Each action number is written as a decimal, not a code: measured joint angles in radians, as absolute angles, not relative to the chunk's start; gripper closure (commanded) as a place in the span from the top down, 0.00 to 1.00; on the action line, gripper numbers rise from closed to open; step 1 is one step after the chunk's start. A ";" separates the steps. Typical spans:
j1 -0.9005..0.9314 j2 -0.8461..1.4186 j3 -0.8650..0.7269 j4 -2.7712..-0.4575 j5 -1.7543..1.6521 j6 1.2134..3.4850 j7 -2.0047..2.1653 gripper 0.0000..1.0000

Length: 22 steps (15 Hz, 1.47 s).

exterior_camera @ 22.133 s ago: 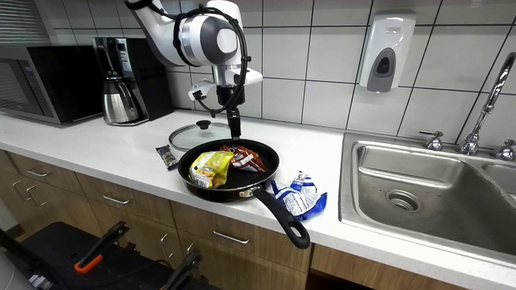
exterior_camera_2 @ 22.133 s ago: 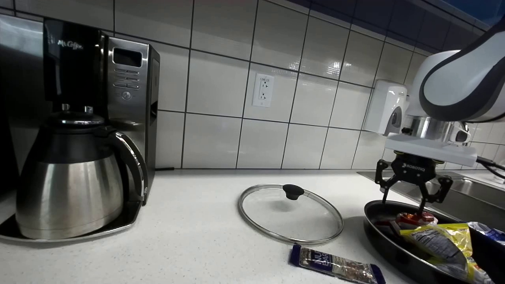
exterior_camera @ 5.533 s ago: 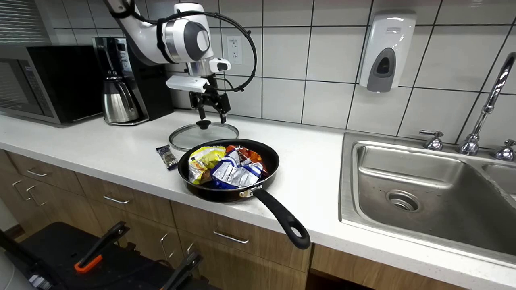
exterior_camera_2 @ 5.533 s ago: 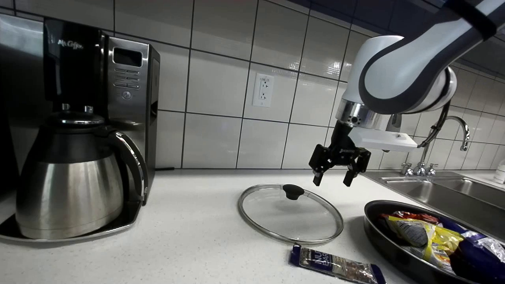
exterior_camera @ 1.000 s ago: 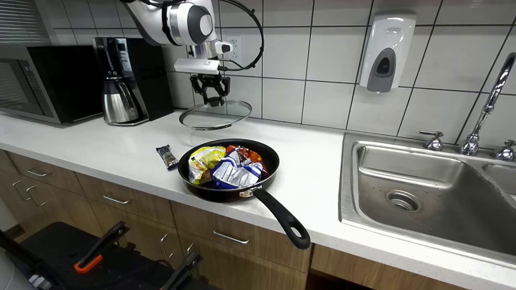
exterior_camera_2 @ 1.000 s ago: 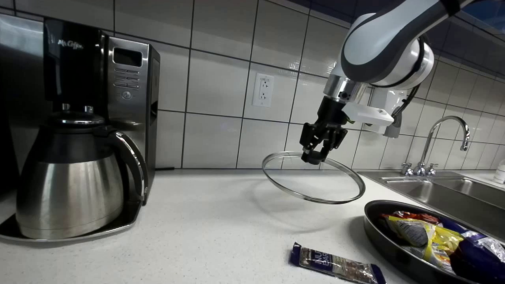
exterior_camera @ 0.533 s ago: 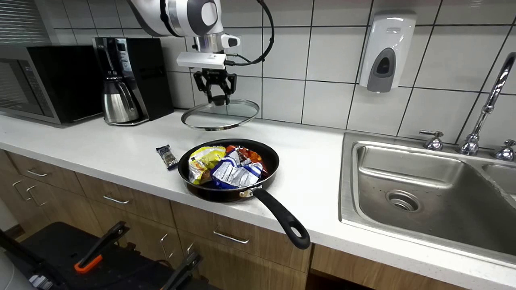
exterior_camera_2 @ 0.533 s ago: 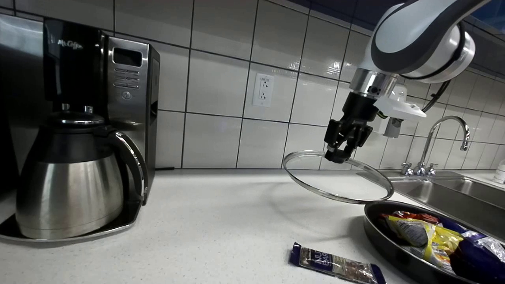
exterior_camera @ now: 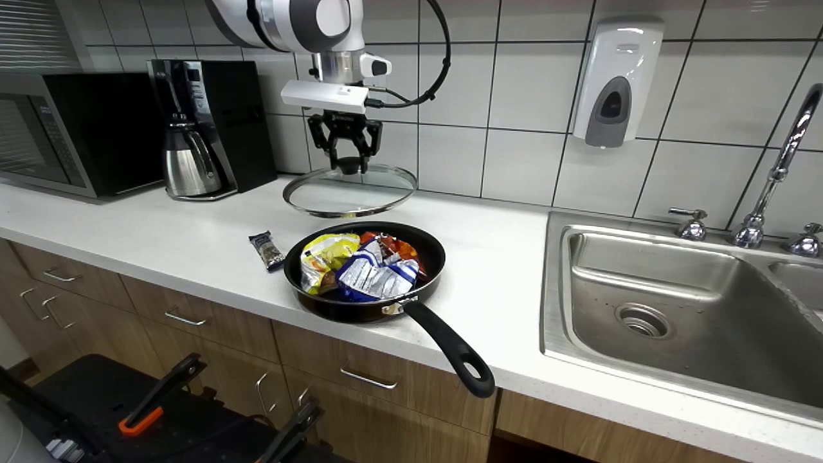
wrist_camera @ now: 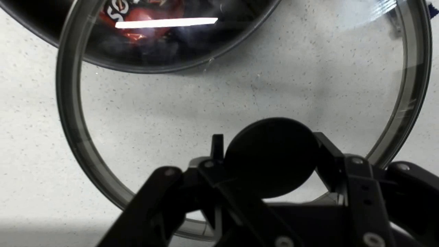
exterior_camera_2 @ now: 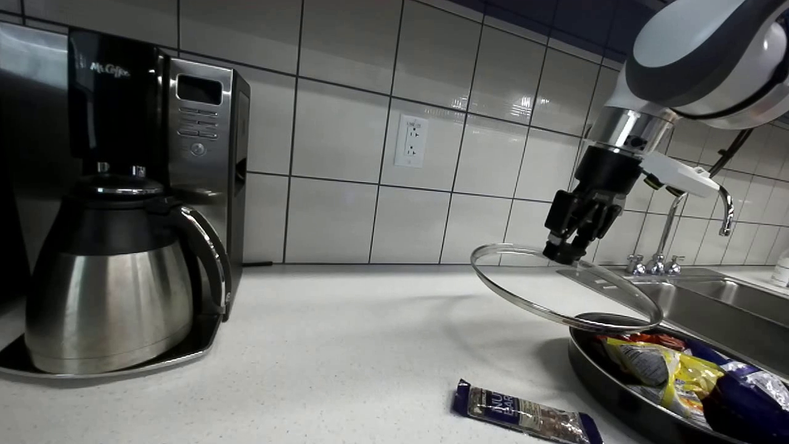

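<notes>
My gripper is shut on the black knob of a round glass lid, one finger on each side of it. The lid hangs level or slightly tilted in the air, behind and above a black frying pan. In the wrist view the pan's rim shows through part of the glass. Inside the pan lie a yellow packet, a blue-and-white packet and a red packet. In an exterior view the lid's rim overlaps the pan's far edge; contact cannot be told.
A nut bar lies on the counter beside the pan. The pan's handle juts past the counter's front edge. A coffee maker and microwave stand at one end, a sink at the other. Tiled wall rises behind.
Several seconds ago the lid lay on the counter under my open gripper. Over the last second, gripper and lid have moved toward the pan. Earlier, the blue-and-white packet went into the pan.
</notes>
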<state>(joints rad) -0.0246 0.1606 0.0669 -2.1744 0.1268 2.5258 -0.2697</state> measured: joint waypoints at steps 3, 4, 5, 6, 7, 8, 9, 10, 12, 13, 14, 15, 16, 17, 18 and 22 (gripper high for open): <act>-0.030 0.110 0.058 -2.231 0.142 2.526 -0.291 0.39; -0.030 0.093 0.052 -2.251 0.144 2.526 -0.295 0.39; -0.030 0.075 0.046 -2.270 0.145 2.526 -0.298 0.39; -0.030 0.058 0.040 -2.289 0.145 2.525 -0.299 0.39; -0.030 0.043 0.034 -2.308 0.145 2.525 -0.300 0.39; -0.030 0.027 0.028 -2.326 0.145 2.525 -0.302 0.39; -0.030 0.013 0.022 -2.344 0.145 2.525 -0.303 0.39; -0.030 0.001 0.016 -2.361 0.145 2.525 -0.304 0.39; -0.030 -0.019 0.004 -2.391 0.145 2.524 -0.307 0.39; -0.030 -0.028 -0.003 -2.404 0.145 2.523 -0.311 0.39; -0.030 -0.035 -0.010 -2.416 0.145 2.523 -0.315 0.39; -0.030 -0.041 -0.016 -2.427 0.145 2.523 -0.318 0.39; -0.030 -0.048 -0.023 -2.438 0.145 2.522 -0.321 0.39; -0.030 -0.053 -0.030 -2.448 0.145 2.522 -0.326 0.39; -0.030 -0.058 -0.036 -2.457 0.145 2.521 -0.330 0.39; -0.030 -0.067 -0.057 -2.485 0.145 2.520 -0.344 0.39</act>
